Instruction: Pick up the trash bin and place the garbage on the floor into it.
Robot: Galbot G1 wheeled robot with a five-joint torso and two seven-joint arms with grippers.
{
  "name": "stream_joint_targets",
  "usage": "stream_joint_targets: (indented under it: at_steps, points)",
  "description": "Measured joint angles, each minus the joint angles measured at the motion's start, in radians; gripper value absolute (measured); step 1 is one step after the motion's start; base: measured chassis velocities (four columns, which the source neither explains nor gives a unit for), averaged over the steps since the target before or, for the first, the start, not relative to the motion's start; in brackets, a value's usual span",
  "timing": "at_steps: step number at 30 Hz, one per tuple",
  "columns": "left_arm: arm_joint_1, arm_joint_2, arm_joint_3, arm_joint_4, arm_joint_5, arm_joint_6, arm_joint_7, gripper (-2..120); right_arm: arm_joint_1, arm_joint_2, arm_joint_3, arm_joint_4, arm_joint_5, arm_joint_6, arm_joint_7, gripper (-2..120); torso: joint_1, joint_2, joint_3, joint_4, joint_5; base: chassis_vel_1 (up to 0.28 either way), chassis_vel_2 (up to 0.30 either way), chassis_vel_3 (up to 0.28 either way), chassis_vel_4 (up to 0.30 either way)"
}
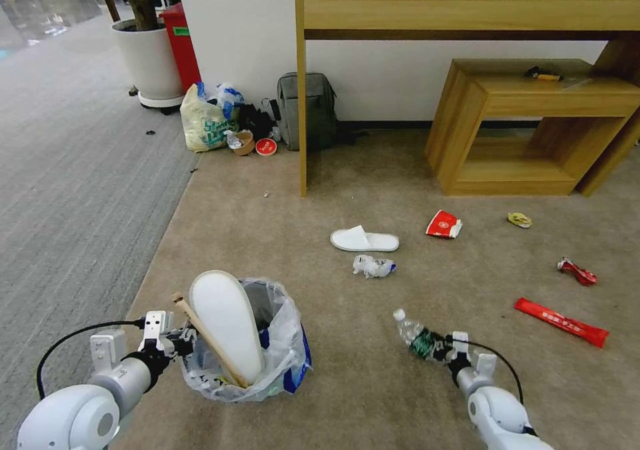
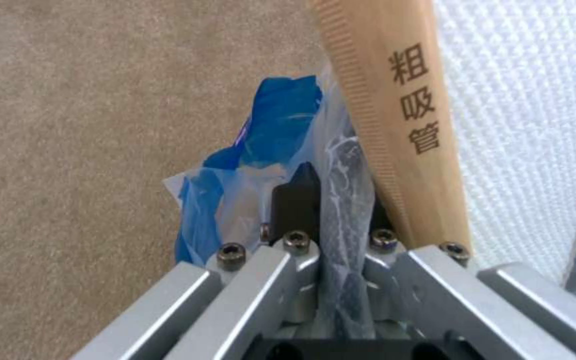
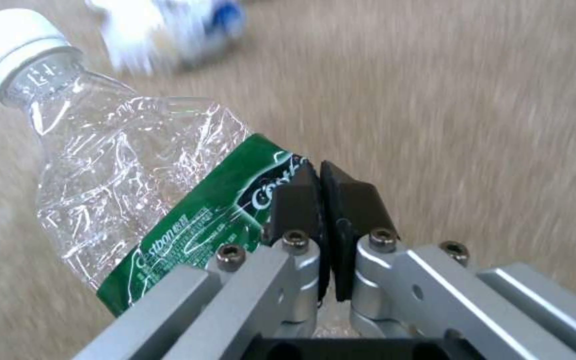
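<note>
The left tool (image 1: 179, 342) reaches in low from the robot's left, its fingers (image 2: 296, 200) clamped on the plastic-lined rim of the trash bin (image 1: 277, 357), which holds an upright white slipper (image 1: 227, 327) and a paper-wrapped straw (image 2: 395, 125) printed 粗吸管. The right tool (image 1: 448, 351), extended forward over the floor (image 1: 373, 397), pinches a crumpled plastic bottle (image 3: 148, 200) by its green label, partly readable as "Costbon", cap pointing away. Beyond it lie a crumpled white wrapper (image 1: 373, 266) and a second slipper (image 1: 364, 240).
</note>
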Motion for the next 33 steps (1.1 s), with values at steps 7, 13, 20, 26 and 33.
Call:
stream_joint_targets:
  at_steps: [7, 13, 20, 26, 33]
  points:
    - [-0.003, 0.004, 0.006, -0.001, -0.001, 0.0, -0.004, 0, -0.004, -0.051, 0.004, 0.181, 0.026, -0.033, 0.015, 0, 0.0, 0.0, 0.0, -0.0003, 0.0004, 0.0, 0.0, 0.0, 0.0]
    - [-0.009, 0.017, 0.021, 0.004, -0.001, 0.0, -0.011, 0, 0.083, -0.156, -0.071, 0.369, 0.099, -0.082, 0.055, 0, 0.0, 0.0, 0.0, 0.0, 0.0002, 0.0, 0.0, 0.0, 0.0]
    - [-0.026, 0.027, 0.045, 0.01, -0.003, 0.0, -0.023, 0, 0.22, -0.236, -0.213, 0.504, 0.214, -0.148, 0.092, 0, 0.0, 0.0, 0.0, 0.0002, -0.0001, 0.0, 0.0, 0.0, 0.0]
    - [-0.046, 0.04, 0.083, 0.025, -0.004, 0.0, -0.04, 0, 0.299, -0.274, -0.381, 0.606, 0.312, -0.2, 0.079, 0, 0.0, 0.0, 0.0, 0.0002, -0.0001, 0.0, 0.0, 0.0, 0.0]
    - [-0.077, 0.06, 0.13, 0.049, -0.011, 0.0, -0.063, 0, 0.416, -0.296, -0.574, 0.633, 0.334, -0.215, -0.055, 0, 0.0, 0.0, 0.0, 0.0, -0.0001, 0.0, 0.0, 0.0, 0.0]
